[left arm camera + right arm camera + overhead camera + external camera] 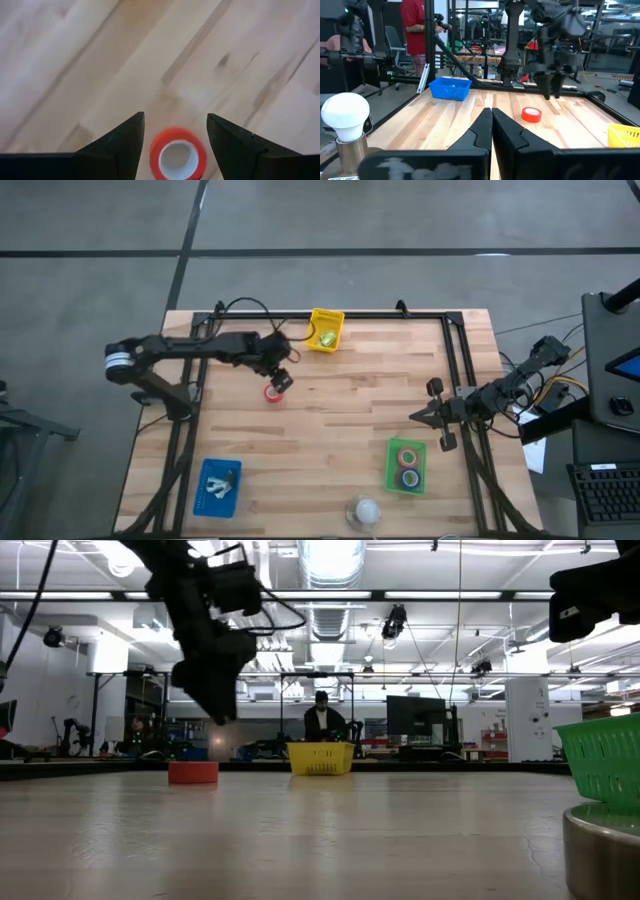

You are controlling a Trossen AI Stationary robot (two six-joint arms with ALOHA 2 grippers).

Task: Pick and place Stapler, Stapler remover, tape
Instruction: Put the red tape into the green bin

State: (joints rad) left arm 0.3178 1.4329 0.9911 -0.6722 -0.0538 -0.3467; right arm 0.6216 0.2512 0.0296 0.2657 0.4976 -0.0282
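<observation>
A red tape roll (273, 392) lies flat on the wooden table, left of centre; it also shows in the low view (193, 772) and the right wrist view (531, 114). My left gripper (281, 380) hovers open just above it. In the left wrist view the red tape roll (177, 156) sits between and below my two fingers (175, 117), untouched. The green tray (407, 465) holds a red tape roll and a blue one. My right gripper (425, 416) waits shut at the table's right side (491, 117).
A yellow tray (325, 330) with a greenish thing inside stands at the far edge. A blue tray (220, 485) with pale items sits near the left corner. A white ball-like object (365, 511) on a metal stand is at the near edge. People stand in the room behind.
</observation>
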